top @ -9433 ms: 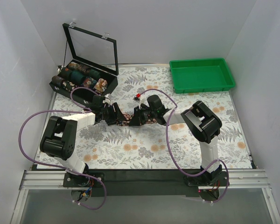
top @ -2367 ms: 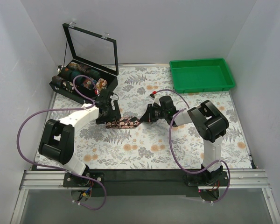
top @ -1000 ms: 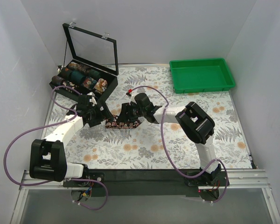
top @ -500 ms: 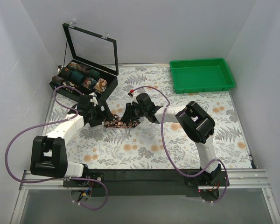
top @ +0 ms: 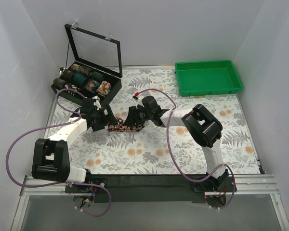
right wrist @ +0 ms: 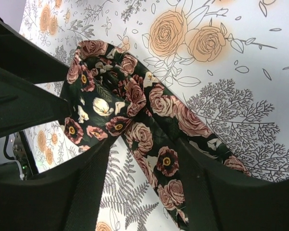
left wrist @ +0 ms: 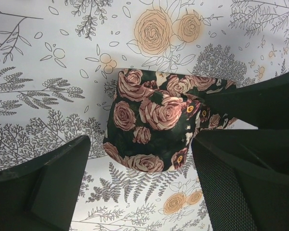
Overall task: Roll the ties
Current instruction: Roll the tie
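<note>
Tie [top: 121, 126] lies near case [top: 114, 90]; tray [top: 207, 79] well apart.

I can read no lettering, label, brand or number in any of my views. The tie [left wrist: 149, 115] between the fingers of my left gripper [left wrist: 139, 144] carries only a flower print. The table cover [left wrist: 48, 57] beyond the fingertips shows only drawn flowers and ferns.
</note>
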`<state>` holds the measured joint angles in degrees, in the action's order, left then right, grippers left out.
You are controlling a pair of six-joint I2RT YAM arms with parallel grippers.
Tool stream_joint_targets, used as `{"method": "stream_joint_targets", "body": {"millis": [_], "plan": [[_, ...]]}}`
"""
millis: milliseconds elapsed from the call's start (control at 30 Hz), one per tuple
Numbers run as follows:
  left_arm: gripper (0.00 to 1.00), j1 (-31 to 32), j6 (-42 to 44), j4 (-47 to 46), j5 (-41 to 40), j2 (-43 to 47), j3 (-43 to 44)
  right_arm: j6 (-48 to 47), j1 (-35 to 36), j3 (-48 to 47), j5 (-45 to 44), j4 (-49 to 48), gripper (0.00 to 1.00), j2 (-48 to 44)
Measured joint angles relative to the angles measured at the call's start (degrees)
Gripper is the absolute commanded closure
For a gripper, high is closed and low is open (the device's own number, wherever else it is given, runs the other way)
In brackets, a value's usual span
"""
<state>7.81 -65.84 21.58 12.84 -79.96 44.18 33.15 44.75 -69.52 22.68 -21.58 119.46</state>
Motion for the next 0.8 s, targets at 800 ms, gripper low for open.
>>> {"method": "stream_joint_targets", "body": {"millis": [800], "plan": [[0.21,-0.11,-0.02,-0.68,-0.81,0.28,-0.02,4.17,0.37,-5.64,2.16,-4.24,0.41,5.01]]}}
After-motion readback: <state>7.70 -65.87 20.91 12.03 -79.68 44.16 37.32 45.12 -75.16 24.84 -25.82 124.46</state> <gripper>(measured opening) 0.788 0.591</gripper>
